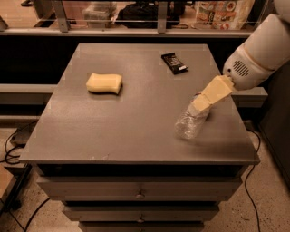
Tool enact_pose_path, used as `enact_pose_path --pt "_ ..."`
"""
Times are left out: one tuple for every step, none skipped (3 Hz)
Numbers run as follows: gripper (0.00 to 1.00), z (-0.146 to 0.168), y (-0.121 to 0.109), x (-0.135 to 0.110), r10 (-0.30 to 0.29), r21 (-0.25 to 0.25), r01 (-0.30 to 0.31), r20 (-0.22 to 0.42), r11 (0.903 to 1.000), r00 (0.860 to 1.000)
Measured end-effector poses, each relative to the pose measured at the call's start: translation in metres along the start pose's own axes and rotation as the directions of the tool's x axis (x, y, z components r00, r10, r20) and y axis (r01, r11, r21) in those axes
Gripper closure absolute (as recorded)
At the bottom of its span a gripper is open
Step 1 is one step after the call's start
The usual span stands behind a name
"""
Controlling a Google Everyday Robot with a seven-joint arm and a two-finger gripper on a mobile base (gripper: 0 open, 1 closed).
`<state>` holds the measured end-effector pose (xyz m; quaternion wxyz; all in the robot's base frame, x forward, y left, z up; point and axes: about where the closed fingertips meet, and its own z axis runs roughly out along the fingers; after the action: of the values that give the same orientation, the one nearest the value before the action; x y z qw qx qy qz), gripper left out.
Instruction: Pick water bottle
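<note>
The water bottle (pixel 189 123), clear crinkly plastic, lies on its side on the right part of the grey table (pixel 136 118), pointing toward the far right. Its neck end with the cap and label is hidden behind my gripper (pixel 200 105). The cream-coloured gripper reaches down and left from the white arm (pixel 258 54) at the right edge of the view. Its tip sits right over the bottle's upper end. The bottle's body rests on the table.
A yellow sponge (pixel 104 83) lies on the table's left part. A black snack bar (pixel 174 62) lies at the back right. The table is a cabinet with drawers (pixel 140 192). Cables (pixel 13 145) lie on the floor at left. A cluttered shelf (pixel 149 11) runs behind.
</note>
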<state>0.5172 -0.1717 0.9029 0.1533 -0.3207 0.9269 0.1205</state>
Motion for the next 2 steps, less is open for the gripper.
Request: enact_pose_path --pt "0.0 0.026 -0.005 0.002 0.127 -0.072 -0.126 0.019 0.9894 0.992" --pt "0.04 0.063 -0.005 -0.003 0.229 -0.158 -0.224 0.014 0.9617 0.973"
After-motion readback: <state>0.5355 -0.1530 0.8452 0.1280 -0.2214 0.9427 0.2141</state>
